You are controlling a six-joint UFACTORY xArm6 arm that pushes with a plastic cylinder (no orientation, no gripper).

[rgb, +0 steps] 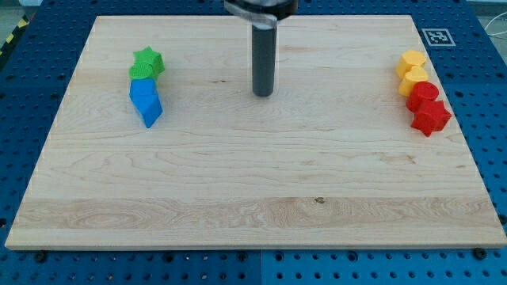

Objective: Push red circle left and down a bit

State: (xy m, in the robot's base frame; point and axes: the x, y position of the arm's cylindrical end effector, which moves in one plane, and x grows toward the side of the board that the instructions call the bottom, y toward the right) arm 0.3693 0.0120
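The red circle [423,92] sits near the board's right edge, between a yellow block [413,78] above it and a red star [432,116] below it, touching both. A second yellow block [412,60] tops that cluster. My tip [262,93] rests on the board at the upper middle, far to the left of the red circle and apart from every block.
At the left, a green star [147,62] stands over a green block [140,74], with a blue block [143,92] and a second blue block [150,111] below them. The wooden board [253,198] lies on a blue perforated table. A marker tag [437,36] sits at the upper right.
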